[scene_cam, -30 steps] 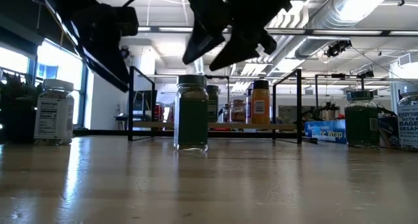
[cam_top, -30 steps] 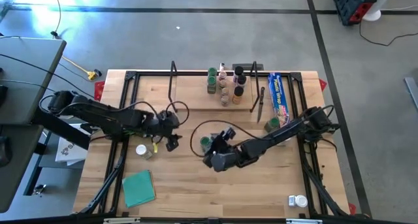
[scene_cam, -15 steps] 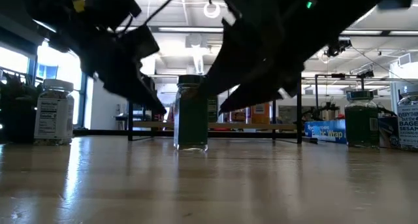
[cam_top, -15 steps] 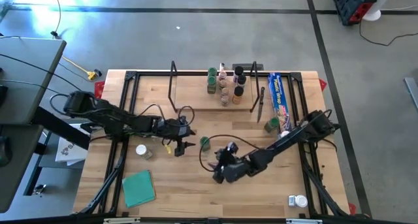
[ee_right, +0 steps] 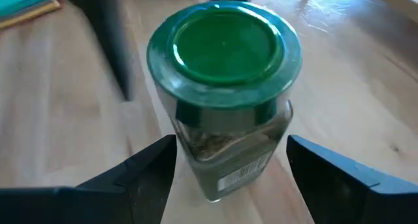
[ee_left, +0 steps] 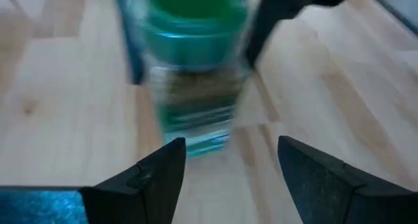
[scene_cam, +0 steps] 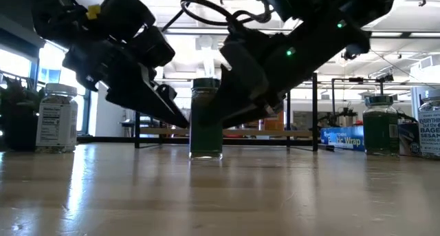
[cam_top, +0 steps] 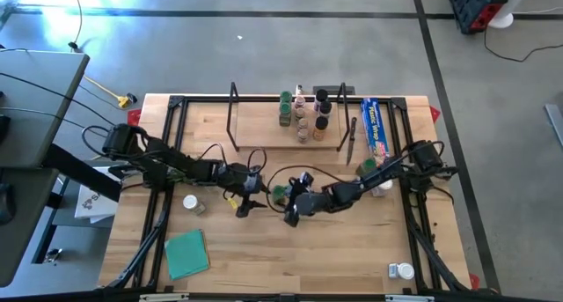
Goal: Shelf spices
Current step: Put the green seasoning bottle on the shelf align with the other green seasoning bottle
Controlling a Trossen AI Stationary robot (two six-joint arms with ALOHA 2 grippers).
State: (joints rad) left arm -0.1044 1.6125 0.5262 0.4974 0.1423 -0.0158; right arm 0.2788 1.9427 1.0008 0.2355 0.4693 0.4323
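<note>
A clear spice jar with a green lid [cam_top: 278, 194] [ee_right: 225, 48] stands upright on its base on the wooden table, in front of the shelf [cam_top: 264, 136]. My left gripper [cam_top: 254, 199] [ee_left: 228, 159] is open at table height on the jar's left, its fingertips just short of the jar [ee_left: 196, 74]. My right gripper [cam_top: 287, 207] [ee_right: 232, 145] is open and comes from the jar's right. Its two fingers stand on either side of the jar's lower body with a gap on each side. Several more spice jars [cam_top: 303, 115] stand on the shelf's board.
A blue wrap box [cam_top: 376, 130] lies right of the shelf, with a green-lidded jar [cam_top: 367, 168] beside it. A white-lidded jar [cam_top: 190, 202] lies at the left and another [cam_top: 402, 270] at the near right corner. A teal square [cam_top: 186, 254] lies near left.
Both grippers have come down from above the jar to table height. My left gripper has gone toward the table's right, up to the jar, rolling and tipping its fingers downward. My right gripper has sunk and closed in on the jar from the other side. Both stay open.
</note>
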